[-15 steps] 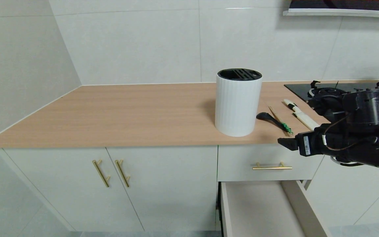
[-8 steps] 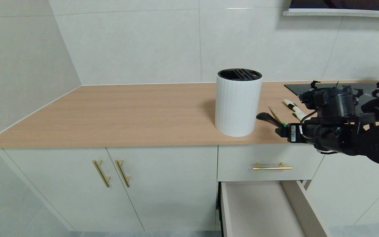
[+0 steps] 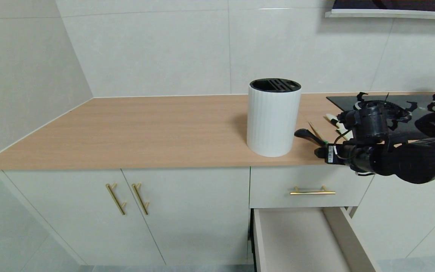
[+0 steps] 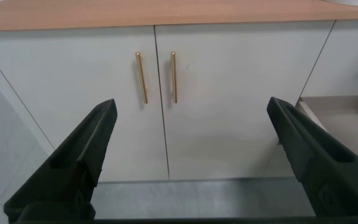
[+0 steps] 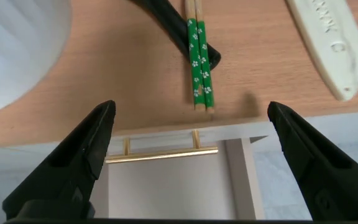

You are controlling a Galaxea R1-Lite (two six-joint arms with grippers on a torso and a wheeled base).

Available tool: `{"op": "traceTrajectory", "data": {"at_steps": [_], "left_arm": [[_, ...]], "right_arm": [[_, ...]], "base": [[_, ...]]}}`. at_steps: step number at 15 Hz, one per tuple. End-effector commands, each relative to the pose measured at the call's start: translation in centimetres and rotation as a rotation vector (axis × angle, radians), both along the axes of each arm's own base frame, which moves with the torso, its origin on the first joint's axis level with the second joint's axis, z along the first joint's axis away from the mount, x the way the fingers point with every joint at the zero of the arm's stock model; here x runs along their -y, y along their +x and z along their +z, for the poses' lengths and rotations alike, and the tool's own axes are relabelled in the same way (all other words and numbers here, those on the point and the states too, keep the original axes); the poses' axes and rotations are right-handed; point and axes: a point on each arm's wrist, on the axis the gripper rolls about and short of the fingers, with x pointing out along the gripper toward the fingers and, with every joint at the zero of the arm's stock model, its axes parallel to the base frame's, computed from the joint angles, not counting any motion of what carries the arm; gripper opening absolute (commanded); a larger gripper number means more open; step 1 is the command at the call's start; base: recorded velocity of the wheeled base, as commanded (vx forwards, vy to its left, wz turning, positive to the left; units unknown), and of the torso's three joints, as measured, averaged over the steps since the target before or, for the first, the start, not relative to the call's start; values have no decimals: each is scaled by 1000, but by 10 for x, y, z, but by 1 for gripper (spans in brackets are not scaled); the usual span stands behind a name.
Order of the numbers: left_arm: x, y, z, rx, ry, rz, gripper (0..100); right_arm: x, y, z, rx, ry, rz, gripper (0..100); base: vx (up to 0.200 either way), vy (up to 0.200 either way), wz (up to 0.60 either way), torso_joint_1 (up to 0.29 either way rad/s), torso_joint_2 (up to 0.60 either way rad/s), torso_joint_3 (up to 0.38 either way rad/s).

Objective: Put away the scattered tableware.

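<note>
A white ribbed utensil holder [image 3: 273,122] with a black slotted top stands on the wooden counter [image 3: 145,128]. To its right lie a black spoon [image 3: 307,135], a pair of chopsticks with green ends [image 3: 318,135] and a white knife [image 3: 333,121]. My right gripper [image 3: 320,152] hovers open at the counter's front edge, just over the chopsticks' green ends. In the right wrist view the chopsticks [image 5: 197,62] cross the spoon handle [image 5: 176,28], between the open gripper's [image 5: 191,112] fingers; the knife [image 5: 329,43] lies beside them. My left gripper [image 4: 188,162] is open and low, facing the cabinet doors.
An open drawer [image 3: 296,241] juts out below the counter's right part, under a shut drawer with a gold handle [image 3: 312,192]. A black hob [image 3: 387,104] takes up the counter's far right. Two cabinet doors with gold handles [image 3: 127,198] are on the left.
My right arm has come down and moved in over the counter's front edge, towards the chopsticks and spoon. The tableware has not moved.
</note>
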Motion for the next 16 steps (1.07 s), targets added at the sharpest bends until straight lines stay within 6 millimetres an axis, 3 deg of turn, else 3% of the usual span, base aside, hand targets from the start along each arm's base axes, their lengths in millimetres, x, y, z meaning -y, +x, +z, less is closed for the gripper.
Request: {"op": "traceTrajectory", "data": {"at_steps": [1,7,8,16], "left_arm": [[0,0,0,-1,-1,0,100],[0,0,0,-1,-1,0,100],[0,0,0,-1,-1,0,100],[0,0,0,-1,-1,0,100]], "right_arm": [[-1,3,-4,-7,7,-6,100],[2,7,-5,-9,8,-18,100],[2,7,-5,-6,10,-18,0],[3,6,-2,2,14,-19,0]], "base": [[0,0,0,0,0,0],[0,0,0,0,0,0],[0,0,0,0,0,0],[0,0,0,0,0,0]]}}
